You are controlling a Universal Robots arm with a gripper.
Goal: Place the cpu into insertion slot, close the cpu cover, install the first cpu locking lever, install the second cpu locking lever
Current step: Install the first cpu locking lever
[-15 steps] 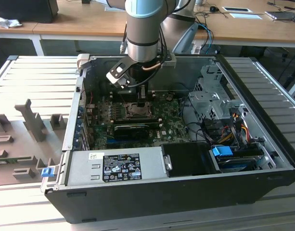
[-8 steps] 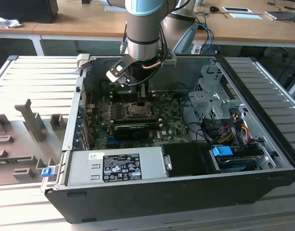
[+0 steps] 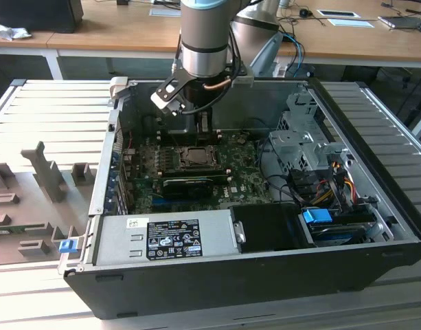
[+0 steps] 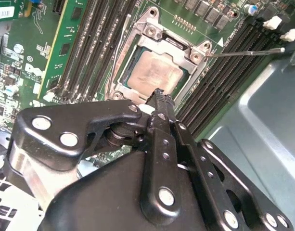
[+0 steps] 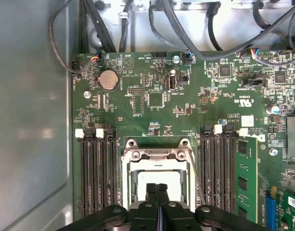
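Inside the open computer case [image 3: 279, 271], the arm [image 3: 205, 34] stands over the green board [image 5: 152, 77] with the gripper [image 4: 159, 95] low above the socket [image 3: 194, 157]. Its two fingers are pressed together with nothing between them, making one narrow black tip over the cpu cover [image 4: 191, 79]; whether it touches the metal I cannot tell. The cpu [image 4: 154, 72] already lies flat in the socket, its pale top showing through the cover's window, and the cover looks to be down around it. A thin locking lever [image 4: 243, 51] sticks out from one corner of the socket across the memory slots [image 4: 229, 77], so it seems not yet hooked. By my reading the work stands between shutting the cover and fastening the first lever. To do this well, the joined tip should bear only on the frame or the lever, never on the chip's top, and press straight down so the frame sits level all round. The lever looks slim and springy and would likely slip off a blunt tip, so contact is best made near its bent end, moving slowly and keeping clear of the memory slots and their white clips [image 4: 272, 22]
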